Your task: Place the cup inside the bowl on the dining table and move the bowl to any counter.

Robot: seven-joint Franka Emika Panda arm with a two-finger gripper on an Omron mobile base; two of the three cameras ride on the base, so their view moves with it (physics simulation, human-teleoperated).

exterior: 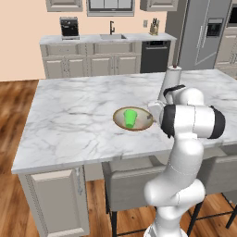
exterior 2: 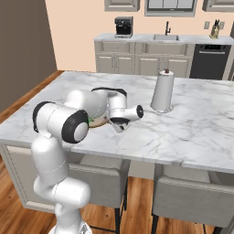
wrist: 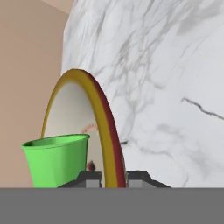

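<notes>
The bowl (exterior: 133, 118) sits at the middle of the left base view on the dining table (exterior: 78, 115), near its front edge, with the cup (exterior: 130, 118) already inside it, and in my hand view its rim (wrist: 105, 131) runs straight up from between my fingertips (wrist: 89, 178), one inside the bowl and one outside. So my claw (wrist: 113, 179) is nearly closed, pinching the rim's near side. The counter (exterior: 88, 39) lies far off at the upper left, and the left base view shows the grip at the bowl's right rim.
</notes>
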